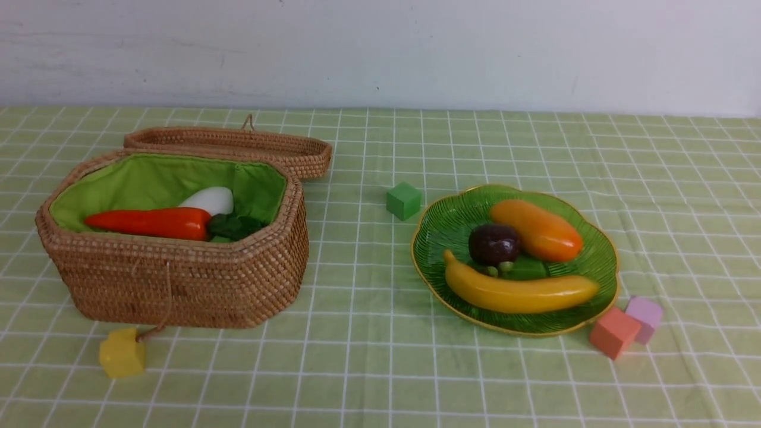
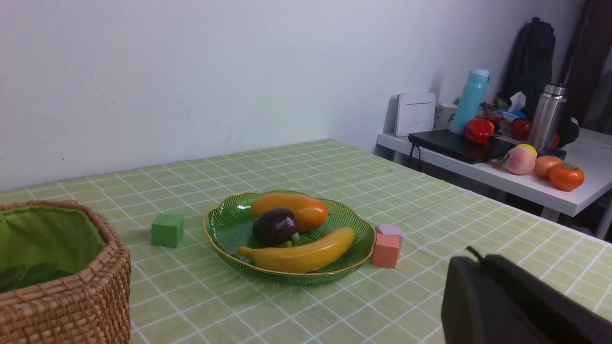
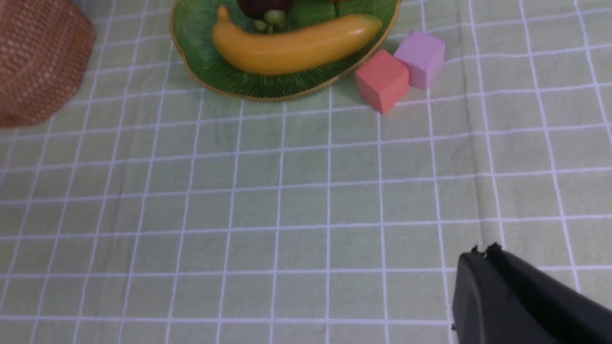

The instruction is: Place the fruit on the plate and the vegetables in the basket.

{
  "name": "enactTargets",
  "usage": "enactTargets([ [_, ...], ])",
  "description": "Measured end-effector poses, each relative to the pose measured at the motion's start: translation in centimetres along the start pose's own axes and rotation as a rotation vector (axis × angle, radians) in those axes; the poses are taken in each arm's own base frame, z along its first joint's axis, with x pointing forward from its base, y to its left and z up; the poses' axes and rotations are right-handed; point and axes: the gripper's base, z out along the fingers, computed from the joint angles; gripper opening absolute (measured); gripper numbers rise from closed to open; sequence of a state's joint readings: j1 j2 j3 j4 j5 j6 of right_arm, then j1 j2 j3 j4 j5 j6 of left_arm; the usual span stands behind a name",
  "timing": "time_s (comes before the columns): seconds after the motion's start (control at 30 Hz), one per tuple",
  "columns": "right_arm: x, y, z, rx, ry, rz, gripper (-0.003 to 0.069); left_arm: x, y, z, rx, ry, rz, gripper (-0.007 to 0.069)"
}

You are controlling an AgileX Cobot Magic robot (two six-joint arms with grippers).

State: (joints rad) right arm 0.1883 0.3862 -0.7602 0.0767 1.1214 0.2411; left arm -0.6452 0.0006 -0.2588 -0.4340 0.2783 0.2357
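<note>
Counting three fruit on the plate [image 1: 597,279], right half of the tablecloth [image 1: 368,368]: banana [image 1: 520,292] along the near rim, mangosteen [image 1: 493,244] just behind it, mango [image 1: 538,230] on the far side, touching or nearly touching the mangosteen. Finding the carrot [image 1: 151,223] and radish [image 1: 209,200] down in the basket [image 1: 178,279] on the left half, lid [image 1: 232,145] thrown open behind. Cannot tell whether an eggplant or a gourd lies under the carrot's leaves; seeing none loose on the cloth.

Reading both tools as pressed together and pinching nothing: left gripper [image 2: 478,260] a dark closed wedge low in its own camera, right gripper [image 3: 483,253] the same. Showing neither arm in the front view, so both probably drawn back toward the near edge.

Judging the sort finished, or nearly so. Should anything on the plate need a nudge, a job for the right arm: plate far and slightly left of the right gripper, well apart, with bare cloth between. Noting the banana's long axis running left to right, stem end left, so calling for jaws set near-to-far across it. Likewise the carrot running left to right, leaves at the right end, nearer the left arm.

Watching the pink cube [image 1: 614,331] and lilac cube [image 1: 645,317] just beside the plate's near right rim, easy to knock on any approach from that side.
</note>
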Motion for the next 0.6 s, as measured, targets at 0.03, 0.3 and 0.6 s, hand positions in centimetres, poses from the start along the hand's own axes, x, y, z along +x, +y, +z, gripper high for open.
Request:
enactTargets([
  [0.03,0.4,-0.1,0.0,-0.006,-0.024,0.007,0.0006,0.2,0.0,0.0,-0.001,0.005,-0.001,-0.0013],
  [0.3,1.8,-0.8,2.0,-0.006,-0.065,0.020,0.0016,0.3,0.1,0.1,-0.001,0.009,-0.002,-0.0013],
  [0.6,2.1,-0.9,2.3,0.001,-0.053,0.019,0.0023,0.3,0.1,0.1,-0.001,0.009,-0.002,-0.0013],
])
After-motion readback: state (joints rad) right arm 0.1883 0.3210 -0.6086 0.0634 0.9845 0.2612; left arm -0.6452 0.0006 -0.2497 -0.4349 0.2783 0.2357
